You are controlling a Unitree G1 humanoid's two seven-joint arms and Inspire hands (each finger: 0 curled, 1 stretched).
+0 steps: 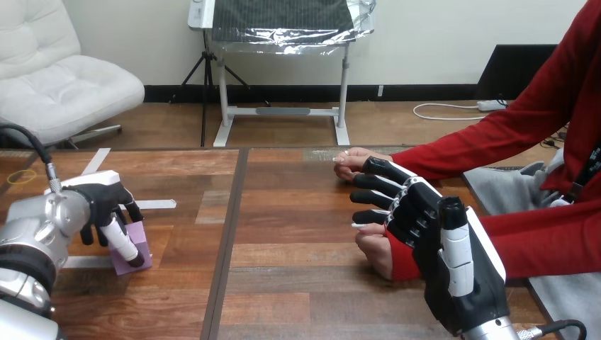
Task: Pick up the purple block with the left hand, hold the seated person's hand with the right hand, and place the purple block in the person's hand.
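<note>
The purple block (136, 249) rests on the table at the left. My left hand (99, 202) reaches down over it, fingers curled behind it and the thumb pressed on its front face. At the right, my right hand (432, 227) lies over the person's nearer hand (375, 253), its fingers nearly straight and pointing left; I cannot tell whether they touch it. That hand rests on the table with its fingertips showing under my fingers. The person's farther hand (351, 161) rests loosely curled on the table just beyond my fingertips.
White tape strips (156, 204) mark the table around the block. A dark seam (228, 234) runs front to back between the two halves of the table. The person's red sleeves (496, 145) stretch in from the right.
</note>
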